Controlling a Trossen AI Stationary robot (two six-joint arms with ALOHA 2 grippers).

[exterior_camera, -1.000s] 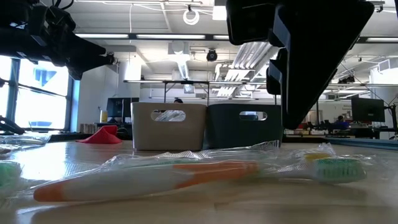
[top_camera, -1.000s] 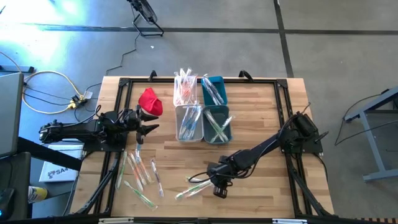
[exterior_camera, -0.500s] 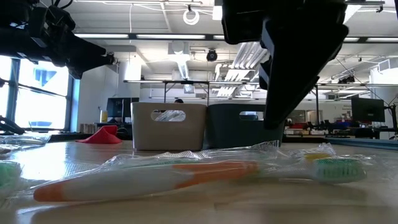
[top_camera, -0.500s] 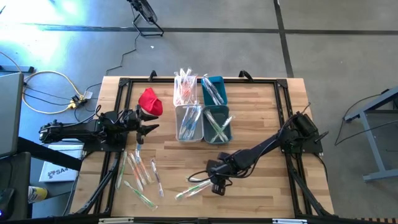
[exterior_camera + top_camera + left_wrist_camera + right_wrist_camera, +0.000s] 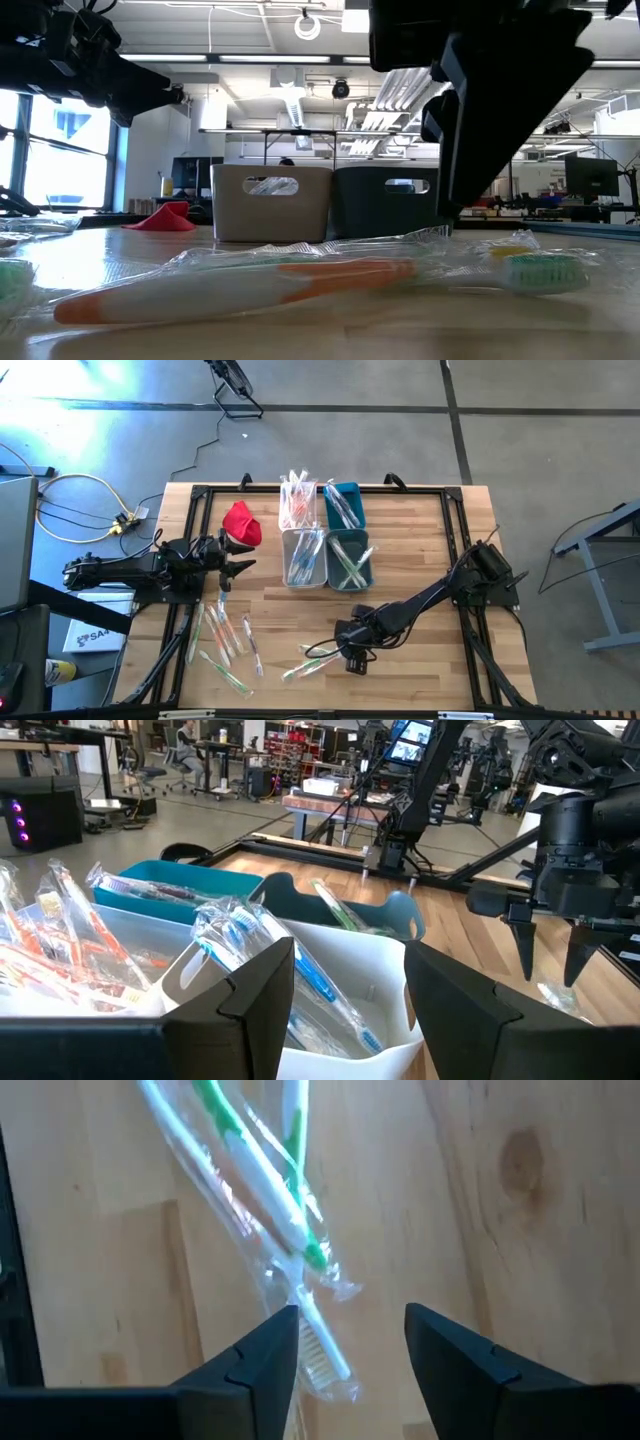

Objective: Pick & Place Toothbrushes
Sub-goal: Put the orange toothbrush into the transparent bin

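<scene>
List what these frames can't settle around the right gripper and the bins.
- Right gripper: open above wrapped toothbrushes; contact unclear in the wrist view, and in the high view the arm covers it.
- Bins: contents too small to count in the high view; walls hide them in the low view.
- Left gripper: open, idle.

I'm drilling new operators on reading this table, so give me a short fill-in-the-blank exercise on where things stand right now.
1. The right gripper hangs over a small cluster of wrapped toothbrushes with its fingers ____.
2. The left gripper waits beside the ____ cloth.
3. The bins number ____, grouped in a block at the table's middle.
4. A second loose group of toothbrushes lies in front of the ____ arm.

Missing words: open; red; four; left
</scene>
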